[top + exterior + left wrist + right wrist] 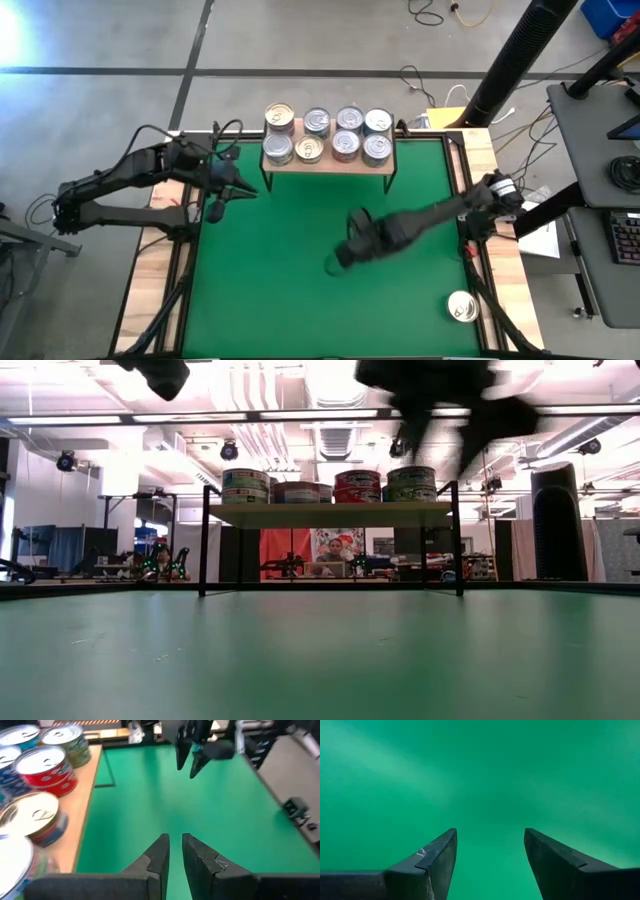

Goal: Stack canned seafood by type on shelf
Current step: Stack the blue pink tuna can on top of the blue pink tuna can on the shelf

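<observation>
Right gripper (342, 256) is hanging over the middle of the green worktop (300, 300), its two fingers (432, 860) standing apart with nothing but bare green mat between them. Nearer than it, by the worktop's near right corner, one tin (462, 306) is sitting alone, shiny top up, well apart from everything else. Left gripper (250, 191) is waiting farther back on the left, just beside the shelf's left legs; its fingers (157, 852) are pressed nearly together and are holding nothing. Farthest back, the shelf (330, 165) is standing along the far edge of the worktop, a light-wood board on thin black legs. Tins are resting on it in two rows of four piles, some two high, all upright with silver or gold lids showing. In the low view they are showing as four stacks (330, 487) side by side on the board, with bluish, red and greenish labels. Behind the shelf a person is sitting in the room beyond.
</observation>
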Robot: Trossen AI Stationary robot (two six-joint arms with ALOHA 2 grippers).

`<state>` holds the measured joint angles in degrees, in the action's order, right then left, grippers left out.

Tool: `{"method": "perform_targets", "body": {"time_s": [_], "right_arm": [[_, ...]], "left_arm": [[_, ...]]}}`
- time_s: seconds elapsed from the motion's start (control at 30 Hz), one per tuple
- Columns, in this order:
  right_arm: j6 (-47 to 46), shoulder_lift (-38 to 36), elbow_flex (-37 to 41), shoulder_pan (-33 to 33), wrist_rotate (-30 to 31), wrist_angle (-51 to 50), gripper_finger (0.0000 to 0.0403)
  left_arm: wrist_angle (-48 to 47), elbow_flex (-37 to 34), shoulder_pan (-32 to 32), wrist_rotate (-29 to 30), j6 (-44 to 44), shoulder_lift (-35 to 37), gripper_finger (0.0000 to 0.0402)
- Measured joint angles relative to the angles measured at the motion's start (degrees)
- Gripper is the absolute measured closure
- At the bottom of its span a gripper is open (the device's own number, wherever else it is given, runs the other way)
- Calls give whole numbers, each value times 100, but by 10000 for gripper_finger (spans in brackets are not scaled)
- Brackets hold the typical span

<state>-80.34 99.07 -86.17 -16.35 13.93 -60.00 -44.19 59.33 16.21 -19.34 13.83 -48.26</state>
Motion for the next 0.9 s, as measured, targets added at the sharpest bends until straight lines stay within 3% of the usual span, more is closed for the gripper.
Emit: {"method": "perform_targets", "body": {"time_s": [0.1,0.2,0.33,0.43,0.67,0.9], "right_arm": [[-962,28,352,-537,-618,-818,179],[-1617,-1,976,-1033,-1642,-898,181],[-1639,-38,1741,-1600,-3309,-933,193],[-1296,-38,2157,-1869,-4129,-885,205],[-231,-40,2488,-2078,-4761,-919,239],[654,-47,2236,-2249,-5025,-982,278]], "left_arm": [[71,0,-233,-70,-205,90,364],[197,0,-554,-11,-374,100,364],[304,0,-994,274,-470,-35,364],[432,0,-1243,530,-551,-236,364],[953,0,-1379,970,-1018,-717,364],[1402,0,-1379,1285,-1681,-1031,364]]}}
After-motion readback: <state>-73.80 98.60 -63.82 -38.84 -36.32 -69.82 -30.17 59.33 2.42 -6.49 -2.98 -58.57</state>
